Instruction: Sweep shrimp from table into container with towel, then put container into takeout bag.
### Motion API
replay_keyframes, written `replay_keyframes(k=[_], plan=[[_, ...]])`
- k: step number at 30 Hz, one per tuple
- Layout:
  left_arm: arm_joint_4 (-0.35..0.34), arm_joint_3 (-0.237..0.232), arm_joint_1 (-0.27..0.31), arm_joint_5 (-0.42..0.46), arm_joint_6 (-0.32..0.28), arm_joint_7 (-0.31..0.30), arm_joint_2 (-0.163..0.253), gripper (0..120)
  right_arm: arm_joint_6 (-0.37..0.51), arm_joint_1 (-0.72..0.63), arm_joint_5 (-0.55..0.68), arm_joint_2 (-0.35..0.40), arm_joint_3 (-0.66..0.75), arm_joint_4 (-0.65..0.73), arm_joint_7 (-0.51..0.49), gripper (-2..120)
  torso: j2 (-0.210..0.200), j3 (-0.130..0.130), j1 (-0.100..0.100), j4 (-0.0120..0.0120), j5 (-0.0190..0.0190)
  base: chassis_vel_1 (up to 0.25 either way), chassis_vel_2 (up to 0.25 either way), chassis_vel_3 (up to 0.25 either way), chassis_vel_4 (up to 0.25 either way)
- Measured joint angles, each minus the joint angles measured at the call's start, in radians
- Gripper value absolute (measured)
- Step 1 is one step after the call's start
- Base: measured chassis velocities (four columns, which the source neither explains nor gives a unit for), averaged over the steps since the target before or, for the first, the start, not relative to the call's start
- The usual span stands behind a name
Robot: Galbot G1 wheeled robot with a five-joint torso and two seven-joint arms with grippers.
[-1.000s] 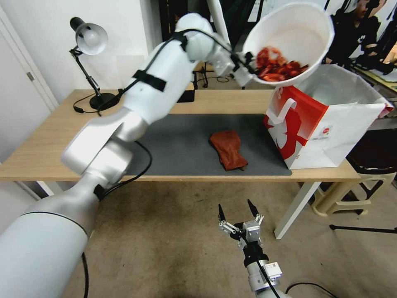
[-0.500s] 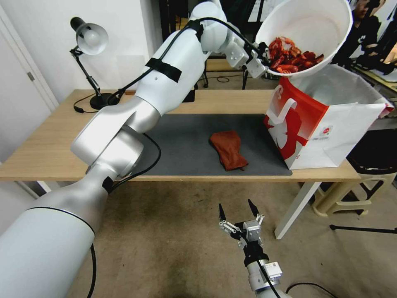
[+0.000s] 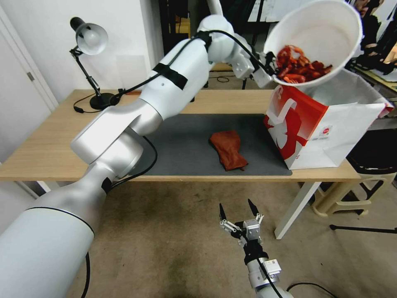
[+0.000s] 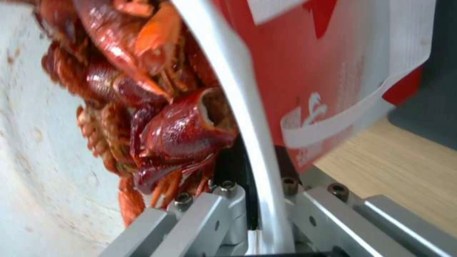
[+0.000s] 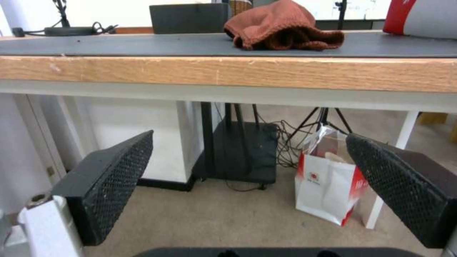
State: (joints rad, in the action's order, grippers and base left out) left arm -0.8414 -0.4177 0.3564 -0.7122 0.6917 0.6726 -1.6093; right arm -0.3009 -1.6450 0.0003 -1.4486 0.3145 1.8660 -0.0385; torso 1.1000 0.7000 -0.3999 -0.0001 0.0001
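My left gripper (image 3: 271,68) is shut on the rim of the white container (image 3: 326,37), holding it tilted in the air just above the open takeout bag (image 3: 314,124) at the table's right end. Red shrimp (image 3: 302,68) lie heaped in the container's low side. In the left wrist view the shrimp (image 4: 157,117) press against the container's rim (image 4: 238,107), which is clamped between the fingers (image 4: 224,214), with the bag's red front (image 4: 333,71) close behind. The reddish-brown towel (image 3: 228,150) lies crumpled on the dark mat (image 3: 182,145). My right gripper (image 3: 238,210) hangs open below the table's front edge.
A desk lamp (image 3: 89,41) stands at the table's (image 3: 49,153) back left corner. A white stool (image 3: 351,194) stands beside the right end. In the right wrist view a small bag (image 5: 328,189) and a black stand (image 5: 238,150) sit on the floor under the table.
My left arm has carried the container rightward and a little lower, from left of the bag's opening to over it. The right arm and the towel have not moved.
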Motion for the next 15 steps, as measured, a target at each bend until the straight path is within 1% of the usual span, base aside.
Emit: replay_keyframes(k=[4, 12, 13, 15], plan=[[-0.003, -0.015, 0.0, 0.01, -0.004, -0.017, 0.0, 0, 0.0, 0.003, 0.001, 0.0, 0.0, -0.003, 0.0, 100, 0.0, 0.0, 0.0, 0.0001, -0.0001, 0.0, 0.0, 0.0, 0.0], [-0.006, -0.03, 0.0, 0.014, -0.008, -0.04, 0.0, 0, 0.001, 0.006, 0.003, 0.002, 0.0, -0.005, 0.0, 100, 0.0, 0.0, 0.0, 0.0001, 0.0, 0.0, 0.0, 0.0, 0.0], [-0.009, -0.038, 0.0, 0.019, -0.012, -0.062, 0.0, 0, 0.001, 0.007, 0.005, 0.003, 0.0, -0.007, 0.0, 100, 0.0, 0.0, 0.0, 0.0001, 0.0, 0.0, 0.0, 0.0, 0.0], [-0.015, -0.045, 0.002, 0.022, -0.018, -0.078, 0.0, 0, 0.001, 0.008, 0.008, 0.004, 0.0, -0.009, 0.0, 100, 0.0, 0.0, 0.0, 0.0, 0.0, 0.0, 0.0, 0.0, 0.0]])
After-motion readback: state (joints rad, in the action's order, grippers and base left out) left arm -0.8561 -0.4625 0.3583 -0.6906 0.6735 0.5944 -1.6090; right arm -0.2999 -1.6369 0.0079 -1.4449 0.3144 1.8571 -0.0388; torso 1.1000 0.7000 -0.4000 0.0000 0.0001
